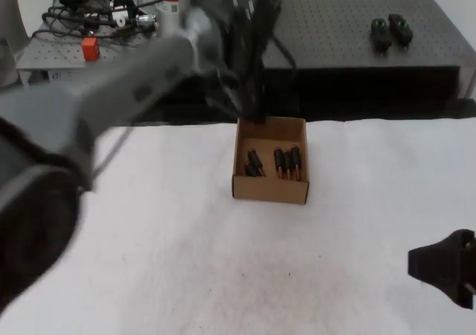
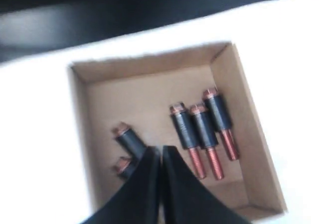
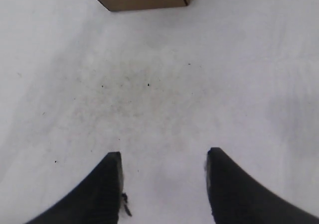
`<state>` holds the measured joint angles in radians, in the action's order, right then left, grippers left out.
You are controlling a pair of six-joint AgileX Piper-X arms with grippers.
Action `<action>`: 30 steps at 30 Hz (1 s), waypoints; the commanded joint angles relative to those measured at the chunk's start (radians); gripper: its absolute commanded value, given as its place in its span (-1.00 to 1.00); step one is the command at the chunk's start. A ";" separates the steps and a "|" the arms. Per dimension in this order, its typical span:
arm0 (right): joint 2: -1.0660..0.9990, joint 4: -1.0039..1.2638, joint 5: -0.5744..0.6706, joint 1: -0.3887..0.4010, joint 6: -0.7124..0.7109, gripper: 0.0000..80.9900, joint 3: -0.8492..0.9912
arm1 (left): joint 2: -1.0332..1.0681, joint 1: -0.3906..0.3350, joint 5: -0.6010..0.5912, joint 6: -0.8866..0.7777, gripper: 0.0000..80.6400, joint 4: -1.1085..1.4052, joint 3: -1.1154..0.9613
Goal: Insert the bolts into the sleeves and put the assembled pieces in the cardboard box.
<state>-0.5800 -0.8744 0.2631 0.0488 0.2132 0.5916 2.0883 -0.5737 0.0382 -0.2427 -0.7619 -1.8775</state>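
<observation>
Jaws pressed together on nothing, the left gripper [image 2: 160,150] hangs just over the cardboard box [image 2: 149,63]. The right gripper [image 3: 164,157] has its jaws wide apart, also empty, above the white cloth [image 3: 149,84] well short of the box. Inside the box lie five assembled pieces: three [image 2: 199,129] side by side, and two [image 2: 128,140] nearer the opposite wall. With those boxed and both grippers empty, I'd judge the job done or very nearly so.
</observation>
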 commanded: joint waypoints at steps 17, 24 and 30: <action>0.065 0.283 0.085 -0.006 -0.101 -0.90 -0.128 | -1.124 0.003 0.018 -0.089 -0.98 0.289 1.112; 0.065 0.358 0.085 -0.006 -0.101 -0.90 -0.252 | -1.470 0.003 0.018 -0.093 -0.98 0.285 1.334; 0.065 0.365 0.085 -0.004 -0.092 -0.90 -0.301 | -1.650 0.003 -0.003 -0.102 -0.98 0.212 1.473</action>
<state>-0.5199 -0.5264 0.3322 0.0475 0.1232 0.2920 0.4881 -0.5737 0.0434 -0.3333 -0.5343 -0.4330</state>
